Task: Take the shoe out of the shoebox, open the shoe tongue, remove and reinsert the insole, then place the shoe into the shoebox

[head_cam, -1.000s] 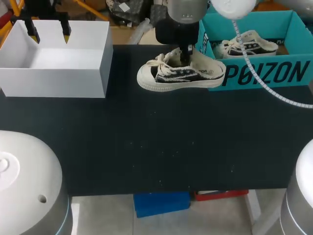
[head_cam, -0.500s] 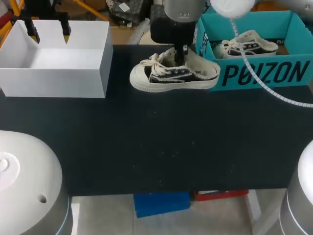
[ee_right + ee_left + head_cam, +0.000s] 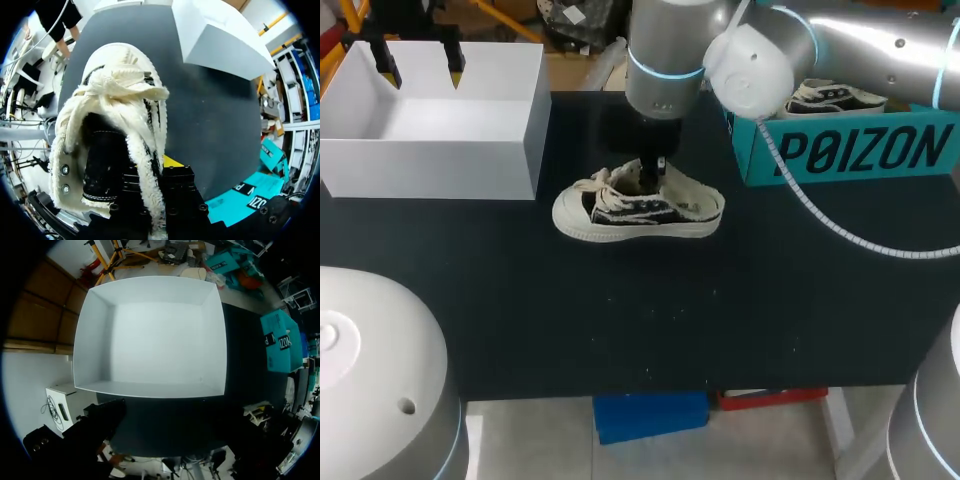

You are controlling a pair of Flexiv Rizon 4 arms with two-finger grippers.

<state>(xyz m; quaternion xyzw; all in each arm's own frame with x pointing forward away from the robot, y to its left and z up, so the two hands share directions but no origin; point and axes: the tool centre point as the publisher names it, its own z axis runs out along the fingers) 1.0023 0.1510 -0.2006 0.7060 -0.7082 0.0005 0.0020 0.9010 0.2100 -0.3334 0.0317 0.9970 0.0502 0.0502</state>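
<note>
- The right arm comes in from the right and reaches past the middle; its right pincer (image 3: 655, 172) stands over the heel half of the shoe (image 3: 638, 207).
- The right pincer is clenched on the shoe's frayed side wall. In the right wrist view one yellow fingertip (image 3: 172, 161) lies against the outside of the wall, and the other finger goes down inside the opening.
- The shoe is held upright above the black table (image 3: 670, 310), out of the teal shoebox (image 3: 850, 150) and just beside it. Its toe points toward the white box (image 3: 430, 160).
- Whether the sole bears fully on the table cannot be told.
- A second shoe (image 3: 830, 97) lies inside the teal shoebox.
- The left pincer (image 3: 421, 72) hangs over the white box, released, its yellow tips well apart and holding nothing.
</note>
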